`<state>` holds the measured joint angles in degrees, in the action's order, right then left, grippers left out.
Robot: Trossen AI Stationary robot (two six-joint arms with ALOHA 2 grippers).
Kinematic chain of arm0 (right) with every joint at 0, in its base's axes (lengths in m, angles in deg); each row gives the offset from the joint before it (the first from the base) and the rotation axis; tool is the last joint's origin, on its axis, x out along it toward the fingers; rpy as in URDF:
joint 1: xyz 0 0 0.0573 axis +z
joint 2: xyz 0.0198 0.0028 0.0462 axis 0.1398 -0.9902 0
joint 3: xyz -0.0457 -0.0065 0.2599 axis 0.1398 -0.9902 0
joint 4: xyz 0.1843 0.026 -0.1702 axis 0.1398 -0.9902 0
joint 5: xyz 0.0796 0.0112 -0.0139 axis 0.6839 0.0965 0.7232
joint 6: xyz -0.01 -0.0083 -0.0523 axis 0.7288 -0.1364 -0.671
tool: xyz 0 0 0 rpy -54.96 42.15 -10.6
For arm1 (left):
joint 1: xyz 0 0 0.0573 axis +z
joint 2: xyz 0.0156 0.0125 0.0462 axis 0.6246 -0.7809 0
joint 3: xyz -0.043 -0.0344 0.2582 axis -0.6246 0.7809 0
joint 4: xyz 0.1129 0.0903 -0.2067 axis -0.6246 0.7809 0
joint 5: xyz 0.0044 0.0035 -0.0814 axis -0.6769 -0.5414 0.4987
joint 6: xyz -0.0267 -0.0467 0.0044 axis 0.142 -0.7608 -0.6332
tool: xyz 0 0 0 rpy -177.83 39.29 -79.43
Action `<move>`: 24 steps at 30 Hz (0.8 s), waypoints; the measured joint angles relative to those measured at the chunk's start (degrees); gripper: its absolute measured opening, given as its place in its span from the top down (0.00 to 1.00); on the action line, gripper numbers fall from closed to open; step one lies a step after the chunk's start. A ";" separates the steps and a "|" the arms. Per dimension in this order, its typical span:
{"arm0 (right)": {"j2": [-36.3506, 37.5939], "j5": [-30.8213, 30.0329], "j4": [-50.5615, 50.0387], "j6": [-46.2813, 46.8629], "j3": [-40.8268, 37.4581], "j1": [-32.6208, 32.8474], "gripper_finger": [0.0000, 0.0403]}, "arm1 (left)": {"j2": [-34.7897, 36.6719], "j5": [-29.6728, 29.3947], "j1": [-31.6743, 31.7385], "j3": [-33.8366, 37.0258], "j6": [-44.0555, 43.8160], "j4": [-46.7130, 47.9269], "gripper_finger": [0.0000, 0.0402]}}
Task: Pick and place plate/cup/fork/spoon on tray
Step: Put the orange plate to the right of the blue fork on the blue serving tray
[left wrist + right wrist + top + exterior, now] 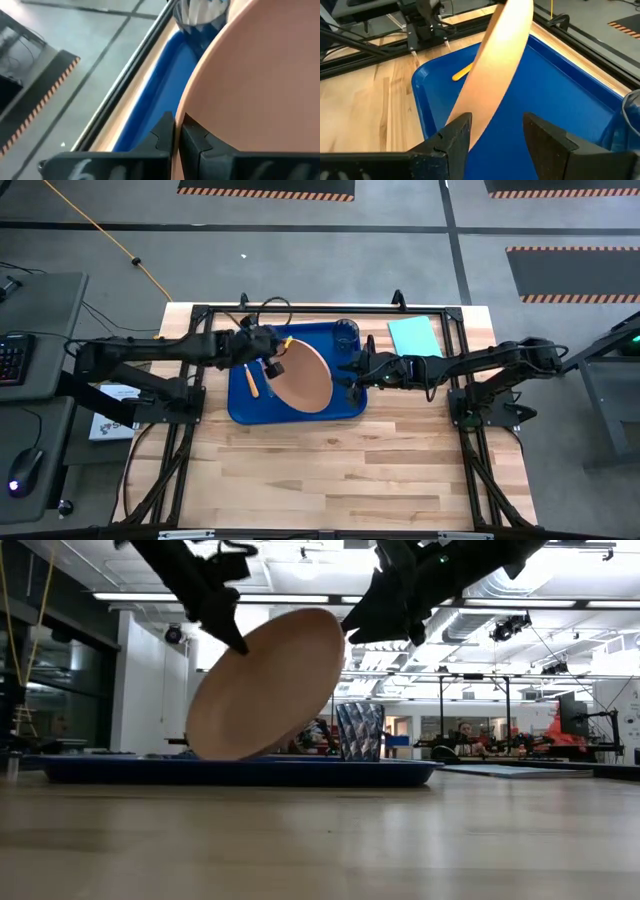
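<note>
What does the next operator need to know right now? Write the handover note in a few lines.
Left gripper: shut on the raised rim of the plate, holding it tilted, lower edge resting in the tray.
Right gripper: open, fingers just right of the plate's edge, over the tray's right end.
Cup: upright in the tray's back right corner.
An orange-yellow utensil lies in the tray's left part.
Done: cup on tray.
Left: lay the plate flat and release. Fork and spoon not identifiable.

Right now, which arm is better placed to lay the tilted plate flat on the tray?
Left. The left gripper pinches the raised rim of the plate, whose lower edge rests in the tray. The right gripper is open, holding nothing.
</note>
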<state>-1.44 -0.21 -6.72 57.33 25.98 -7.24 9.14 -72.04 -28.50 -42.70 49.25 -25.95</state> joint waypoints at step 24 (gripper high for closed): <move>3.24 0.59 0.17 -1.68 0.07 0.13 0.57 | -12.53 18.76 15.11 -0.22 -1.08 -1.84 1.00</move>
<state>1.80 0.38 -6.56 55.64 26.04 -7.11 -3.39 -53.29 -13.40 -42.92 48.17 -27.79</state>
